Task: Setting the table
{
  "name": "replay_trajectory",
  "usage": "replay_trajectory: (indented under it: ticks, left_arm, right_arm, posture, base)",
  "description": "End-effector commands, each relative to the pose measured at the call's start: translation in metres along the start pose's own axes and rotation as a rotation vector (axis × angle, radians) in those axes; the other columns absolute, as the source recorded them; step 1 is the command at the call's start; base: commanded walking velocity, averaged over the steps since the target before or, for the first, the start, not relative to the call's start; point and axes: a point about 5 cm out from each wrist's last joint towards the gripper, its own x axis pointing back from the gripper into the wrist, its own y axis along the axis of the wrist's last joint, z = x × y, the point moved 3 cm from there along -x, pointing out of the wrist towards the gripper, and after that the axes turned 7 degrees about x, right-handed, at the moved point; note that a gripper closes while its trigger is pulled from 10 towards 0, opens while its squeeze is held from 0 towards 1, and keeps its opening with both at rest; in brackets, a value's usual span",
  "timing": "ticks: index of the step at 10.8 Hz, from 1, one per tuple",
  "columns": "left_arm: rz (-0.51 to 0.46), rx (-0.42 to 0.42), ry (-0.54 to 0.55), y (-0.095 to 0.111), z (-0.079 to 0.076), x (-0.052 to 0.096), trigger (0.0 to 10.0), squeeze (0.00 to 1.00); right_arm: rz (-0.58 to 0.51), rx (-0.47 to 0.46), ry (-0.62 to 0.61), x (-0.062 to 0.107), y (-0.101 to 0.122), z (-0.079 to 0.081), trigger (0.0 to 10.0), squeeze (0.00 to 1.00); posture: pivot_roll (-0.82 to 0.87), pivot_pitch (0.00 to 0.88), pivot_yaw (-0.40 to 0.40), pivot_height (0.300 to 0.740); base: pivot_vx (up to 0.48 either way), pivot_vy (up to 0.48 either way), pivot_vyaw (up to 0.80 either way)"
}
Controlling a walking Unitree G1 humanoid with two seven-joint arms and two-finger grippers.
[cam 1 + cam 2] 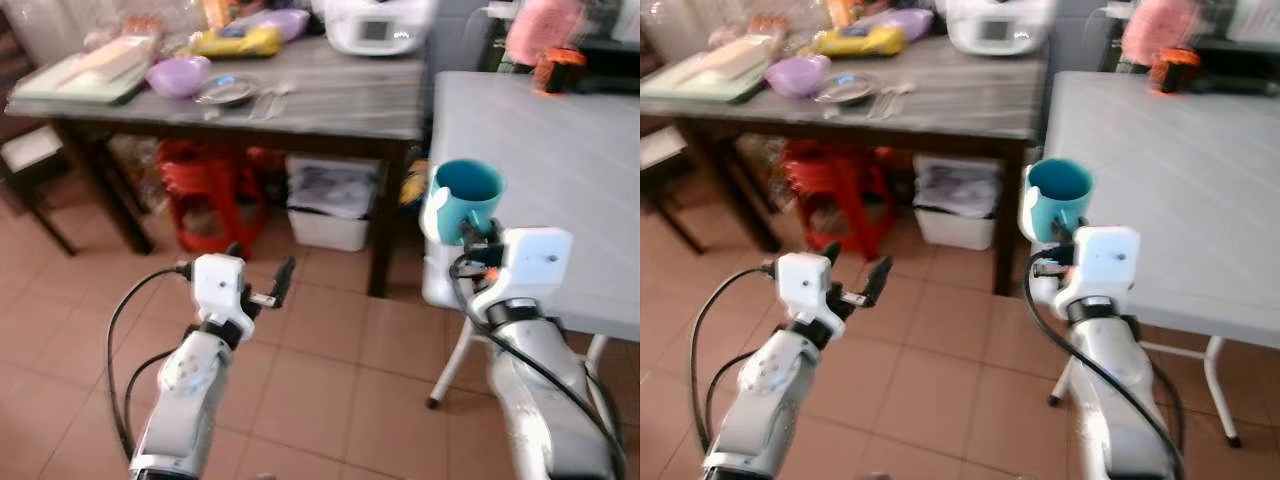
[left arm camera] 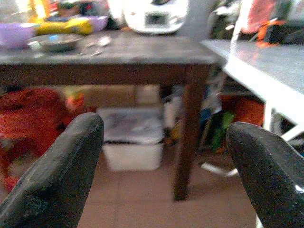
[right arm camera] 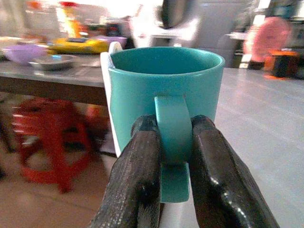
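Teal mug [image 3: 164,90] pinched by right tool [image 3: 166,156], beside white table [image 1: 560,150]

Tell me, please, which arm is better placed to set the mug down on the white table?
The right: its claw already grips the teal mug by the handle, beside the white table. The left claw is open over the floor.

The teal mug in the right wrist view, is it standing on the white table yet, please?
No, the mug is held up by its handle between the right gripper's fingers, at the edge of the white table.
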Motion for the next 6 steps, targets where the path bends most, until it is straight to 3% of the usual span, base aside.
replay_trajectory:
  ticks: [1, 4, 6]
  left_arm:
    - [-0.014, -0.009, 0.006, 0.0043, 0.0009, 0.0005, 10.0, 0.00]
    - [-0.011, -0.013, 0.004, 0.0037, 0.0005, -0.0006, 10.0, 0.00]
    - [-0.026, -0.025, -0.003, 0.0058, 0.0000, -0.0006, 10.0, 0.00]
  right_arm:
    - [-0.021, -0.028, 0.016, -0.0005, 0.0044, 0.0004, 10.0, 0.00]
    - [-0.003, 0.009, 0.006, 0.0005, 0.0007, -0.0002, 10.0, 0.00]
    - [-0.023, -0.032, 0.000, 0.0003, 0.0042, -0.0048, 10.0, 0.00]
  posture:
    - [-0.01, 0.090, 0.074, 0.740]
    - [-0.01, 0.090, 0.072, 0.740]
    - [-0.01, 0.090, 0.072, 0.740]
  base:
    - [0.000, 0.360, 0.00]
    - [0.000, 0.360, 0.00]
    - [0.000, 0.127, 0.00]
